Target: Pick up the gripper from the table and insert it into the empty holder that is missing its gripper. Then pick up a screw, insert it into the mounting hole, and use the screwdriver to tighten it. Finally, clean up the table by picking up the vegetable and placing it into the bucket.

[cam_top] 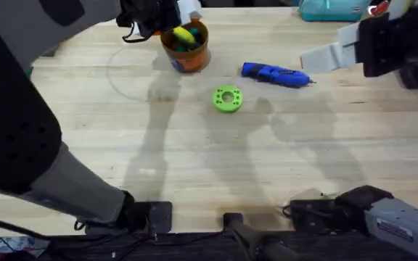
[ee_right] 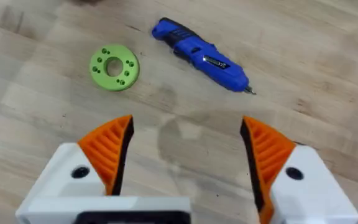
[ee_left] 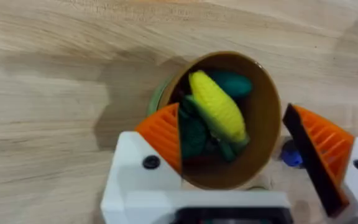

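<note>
The orange-brown bucket (cam_top: pixel 189 52) stands at the back of the table, and the yellow vegetable (cam_top: pixel 185 34) with its green part lies inside it. In the left wrist view my left gripper (ee_left: pixel 241 155) hangs open right above the bucket (ee_left: pixel 263 118). Its orange pads (ee_left: pixel 163 134) stand to either side of the vegetable (ee_left: pixel 217 113) without touching it. The blue screwdriver (cam_top: pixel 274 74) lies to the right of the bucket. My right gripper (cam_top: pixel 325 56) hovers open and empty near the screwdriver (ee_right: pixel 201 55). The loose gripper, the holder and the screw are out of view.
A flat lime-green ring (cam_top: pixel 228 98) lies on the wood in front of the bucket and also appears as the ring (ee_right: pixel 114 66) in the right wrist view. A teal object (cam_top: pixel 332 9) sits at the far edge. Bare wood stretches across the near half of the table.
</note>
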